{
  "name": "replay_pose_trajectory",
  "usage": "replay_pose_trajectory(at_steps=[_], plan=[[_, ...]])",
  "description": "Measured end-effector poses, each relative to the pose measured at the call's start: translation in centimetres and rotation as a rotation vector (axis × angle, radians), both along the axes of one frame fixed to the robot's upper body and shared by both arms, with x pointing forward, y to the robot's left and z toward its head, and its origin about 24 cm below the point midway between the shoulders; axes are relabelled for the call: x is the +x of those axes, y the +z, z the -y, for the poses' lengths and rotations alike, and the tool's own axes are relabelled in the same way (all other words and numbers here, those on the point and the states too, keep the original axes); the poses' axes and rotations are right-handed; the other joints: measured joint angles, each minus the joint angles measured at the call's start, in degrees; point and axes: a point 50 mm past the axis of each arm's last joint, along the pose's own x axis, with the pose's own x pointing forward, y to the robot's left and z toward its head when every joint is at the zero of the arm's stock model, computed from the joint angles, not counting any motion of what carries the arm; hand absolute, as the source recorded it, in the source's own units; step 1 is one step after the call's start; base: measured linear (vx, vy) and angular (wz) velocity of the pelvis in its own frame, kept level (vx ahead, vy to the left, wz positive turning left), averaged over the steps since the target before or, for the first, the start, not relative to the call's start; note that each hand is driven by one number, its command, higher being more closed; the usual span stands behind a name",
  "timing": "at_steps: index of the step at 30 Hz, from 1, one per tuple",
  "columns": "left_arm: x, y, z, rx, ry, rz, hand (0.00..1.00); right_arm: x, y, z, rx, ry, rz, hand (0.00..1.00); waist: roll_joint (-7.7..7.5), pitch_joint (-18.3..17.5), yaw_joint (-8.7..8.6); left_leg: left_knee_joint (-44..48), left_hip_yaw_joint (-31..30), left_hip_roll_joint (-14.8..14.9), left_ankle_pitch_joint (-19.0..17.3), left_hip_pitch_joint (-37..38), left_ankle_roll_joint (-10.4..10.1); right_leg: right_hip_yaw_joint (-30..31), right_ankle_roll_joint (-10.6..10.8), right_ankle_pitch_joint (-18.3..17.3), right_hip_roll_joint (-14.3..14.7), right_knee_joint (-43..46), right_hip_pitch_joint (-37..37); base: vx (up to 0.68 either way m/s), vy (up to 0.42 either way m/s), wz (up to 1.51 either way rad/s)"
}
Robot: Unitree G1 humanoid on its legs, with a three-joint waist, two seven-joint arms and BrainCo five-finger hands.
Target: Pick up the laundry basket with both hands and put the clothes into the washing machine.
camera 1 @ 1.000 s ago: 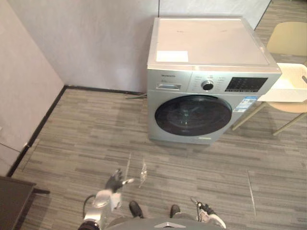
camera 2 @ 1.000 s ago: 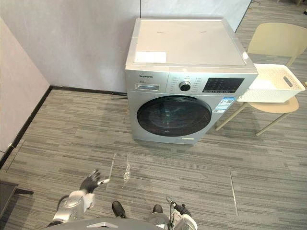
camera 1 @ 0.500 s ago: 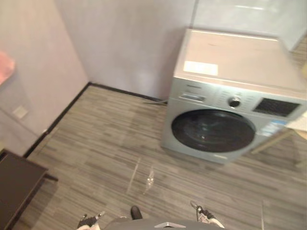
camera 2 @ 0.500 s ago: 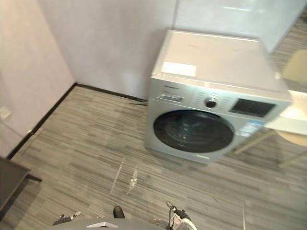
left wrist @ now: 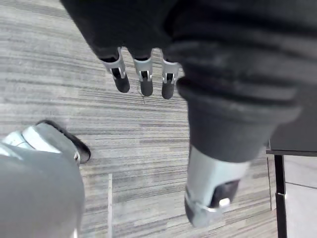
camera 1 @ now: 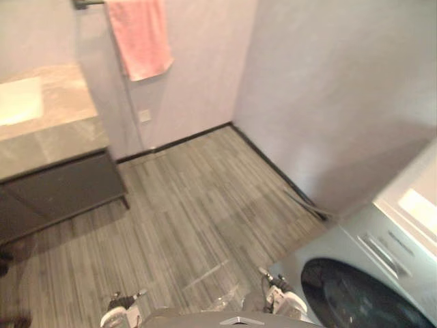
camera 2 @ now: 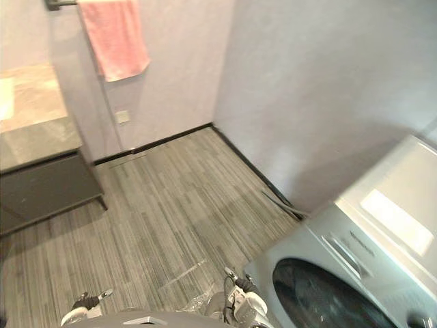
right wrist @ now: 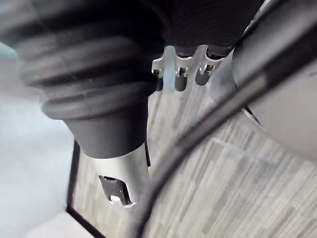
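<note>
Grey plank floor; washer at 4 o'clock, towel at 11. I see left hand and right hand straight-fingered, empty.

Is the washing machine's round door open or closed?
Closed. The dark round door of the washing machine lies flat in its silver front, not swung out.

washing machine: cut off by right and bottom edges, its front blurred | pink towel: top past upper edge | dark cabinet: left end cut off | left hand, right hand: cut off at bottom edge, small
</note>
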Motion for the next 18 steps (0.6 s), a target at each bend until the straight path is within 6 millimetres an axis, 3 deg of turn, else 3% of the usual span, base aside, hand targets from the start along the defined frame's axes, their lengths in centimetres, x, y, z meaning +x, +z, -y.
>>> replay_pose_trajectory(at_steps=[1,2,4,5,6,7,8,9,11,12,14,15,16,18], plan=[[-0.2,0.1,-0.2,0.009,0.005,0.001,0.00,0.1,0.0,-0.4,0.011,0.002,0.002,0.00,-0.63,-0.23,0.17,1.31,-0.38,1.13,-1.35,-0.31,-1.85,-2.87,0.99,1.12,-0.03,-1.60,0.78,0.08,-0.551,0.75],[-0.9,-0.1,-0.1,0.007,0.020,-0.008,0.00,0.3,0.0,-0.6,0.013,0.018,0.005,0.00,-0.51,-0.66,0.99,2.39,-1.41,3.42,-3.09,-0.31,-4.09,-7.19,3.43,-4.45,0.74,-1.13,2.06,0.07,-0.708,0.48],[-2.1,-0.3,0.2,-0.014,0.106,-0.021,0.00,2.0,0.7,-0.4,0.002,0.038,0.048,0.00,1.25,-1.52,2.24,1.41,-1.61,9.92,-2.53,-0.70,-6.83,-11.65,1.48,-13.08,5.55,-3.05,3.00,0.02,-0.716,-0.03],[-2.2,-0.5,0.7,-0.031,0.135,-0.023,0.00,2.5,0.9,-0.2,-0.003,0.046,0.059,0.00,2.37,-1.21,2.23,2.44,-2.23,11.49,-1.37,-1.81,-6.57,-12.73,0.43,-13.10,7.36,-2.38,2.46,-0.03,-0.658,0.06],[-2.5,-0.6,1.3,-0.060,0.209,-0.018,0.00,2.8,1.0,0.3,-0.023,0.057,0.061,0.00,3.32,-1.61,1.88,5.05,-2.88,12.80,2.78,-4.79,-2.98,-14.26,-1.71,-12.95,9.45,-3.00,2.20,-0.03,-0.591,0.29],[-2.7,-0.6,1.3,-0.079,0.283,-0.005,0.00,2.8,1.1,0.9,-0.040,0.060,0.059,0.00,3.22,-1.53,2.13,7.42,-0.60,13.72,8.65,-7.09,1.99,-15.73,-3.81,-11.76,10.63,-5.11,3.44,-0.02,-0.683,0.35],[-2.8,-0.6,1.2,-0.085,0.314,-0.003,0.00,2.6,1.0,1.1,-0.035,0.071,0.044,0.00,3.25,-1.49,2.13,8.33,2.34,14.68,11.35,-8.07,3.38,-16.51,-4.82,-10.86,11.24,-6.91,4.57,0.00,-0.546,0.41],[-2.9,-0.6,1.1,-0.093,0.349,0.003,0.00,2.0,0.5,0.3,-0.018,0.111,0.008,0.00,2.97,-1.22,2.14,10.91,10.78,17.14,13.61,-10.34,3.89,-18.72,-6.72,-8.97,12.14,-10.80,7.44,0.00,-0.506,0.58],[-2.7,-0.5,0.7,-0.083,0.340,0.010,0.00,1.5,0.0,-0.7,0.015,0.112,-0.026,0.00,2.56,-0.97,1.99,16.90,24.46,19.53,11.28,-12.04,3.46,-22.10,-8.28,-5.91,13.10,-17.47,11.52,-0.02,-0.385,0.68],[-2.6,-0.5,0.8,-0.083,0.325,0.009,0.00,1.4,-0.1,-0.9,0.027,0.115,-0.033,0.00,2.66,-0.88,2.25,18.22,29.99,19.62,9.86,-11.90,2.37,-22.85,-8.45,-4.48,13.74,-20.19,12.64,-0.02,-0.313,0.45],[-2.5,-0.6,1.2,-0.094,0.312,0.005,0.00,1.8,0.0,-1.1,0.036,0.103,-0.022,0.00,3.37,-0.32,2.68,18.08,35.82,15.77,5.72,-10.30,-0.96,-24.84,-9.37,-2.14,14.61,-23.90,13.13,-0.02,-0.258,0.44],[-2.5,-0.6,1.3,-0.100,0.300,0.000,0.00,1.7,0.0,-0.9,0.039,0.085,-0.020,0.00,3.60,-0.05,2.47,16.30,37.65,13.72,4.45,-8.75,-0.96,-26.19,-9.85,-1.49,14.72,-24.94,13.30,-0.03,-0.151,0.72],[-2.6,-0.7,1.4,-0.103,0.285,-0.013,0.00,1.6,0.0,-0.6,0.045,0.047,-0.021,0.00,3.78,0.50,2.02,10.73,41.17,11.60,3.86,-5.36,-0.05,-27.97,-9.83,-1.14,14.80,-25.83,13.77,-0.02,-0.093,0.84],[-2.6,-0.9,1.9,-0.118,0.282,-0.027,0.00,1.6,0.0,-0.1,0.051,-0.015,-0.014,0.00,4.18,1.14,1.60,-3.02,42.66,8.96,3.34,0.88,0.90,-30.00,-9.50,-0.36,15.02,-26.99,14.27,-0.03,-0.021,0.68]])
